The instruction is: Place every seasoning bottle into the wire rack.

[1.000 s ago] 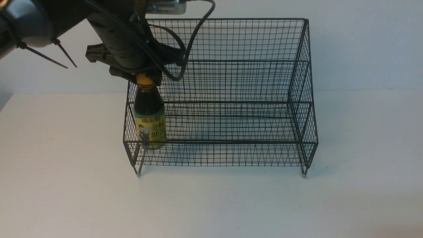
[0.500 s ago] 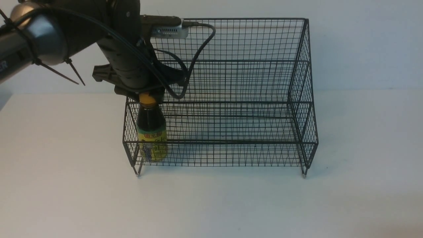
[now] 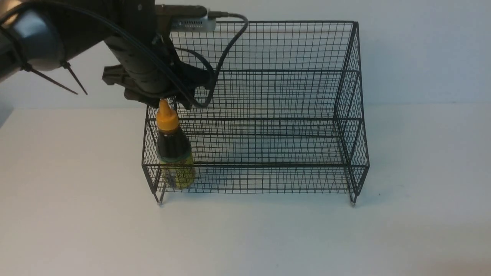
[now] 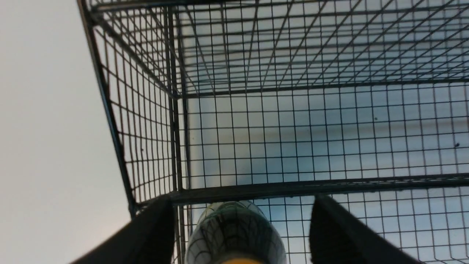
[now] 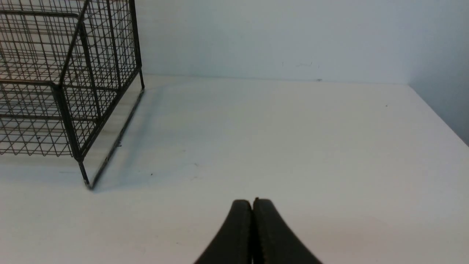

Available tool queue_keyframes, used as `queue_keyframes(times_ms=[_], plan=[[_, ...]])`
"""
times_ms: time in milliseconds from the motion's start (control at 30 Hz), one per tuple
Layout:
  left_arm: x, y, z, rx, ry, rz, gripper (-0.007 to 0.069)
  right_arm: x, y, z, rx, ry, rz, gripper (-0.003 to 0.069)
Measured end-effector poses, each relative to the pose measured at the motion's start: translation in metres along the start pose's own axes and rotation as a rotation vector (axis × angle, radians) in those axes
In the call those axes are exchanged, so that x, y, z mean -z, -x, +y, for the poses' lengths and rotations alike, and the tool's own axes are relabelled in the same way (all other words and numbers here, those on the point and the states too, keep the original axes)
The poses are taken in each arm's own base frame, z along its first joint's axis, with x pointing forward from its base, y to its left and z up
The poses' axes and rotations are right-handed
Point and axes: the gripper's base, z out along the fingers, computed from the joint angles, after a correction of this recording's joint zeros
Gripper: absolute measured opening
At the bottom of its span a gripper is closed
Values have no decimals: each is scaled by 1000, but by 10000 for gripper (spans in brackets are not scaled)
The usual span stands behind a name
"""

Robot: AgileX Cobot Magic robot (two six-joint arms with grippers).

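The seasoning bottle (image 3: 173,153) stood on the lowest front tier of the wire rack (image 3: 268,165), at the end on the robot's left. It sat close beside the side mesh, and its label showed through the front grid. It seemed to lean a little, with its orange-yellow nozzle tipped toward that side wall. The step in hand looked like the let-go and retreat. To do it well, the left gripper (image 3: 163,97) would keep its jaws spread and rise straight up until the nozzle tip was clear. Only then should it swing away, because any sideways drift could catch the cap and topple the bottle against the mesh. The arm's cable and the rail of the tier behind were close enough to need care too. In the left wrist view the seasoning bottle (image 4: 234,231) lay directly below and between the widely parted fingers (image 4: 154,234), with a gap showing on each side. From the front, the nozzle tip reached up to the gripper's underside, and I could not tell whether they touched. The right gripper (image 5: 253,205) hung over the bare desk (image 3: 245,237) with its jaws pressed together on nothing, well apart from the rack's far end.
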Motion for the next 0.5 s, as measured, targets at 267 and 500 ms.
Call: queue_keyframes(times_ms=[267,500], plan=[[69,0,9,-38,-16,-132,589,0,0,0,0,0,0,-15],[185,-30,31,-154,-21,-272,317,0,0,0,0,0,0,-15]])
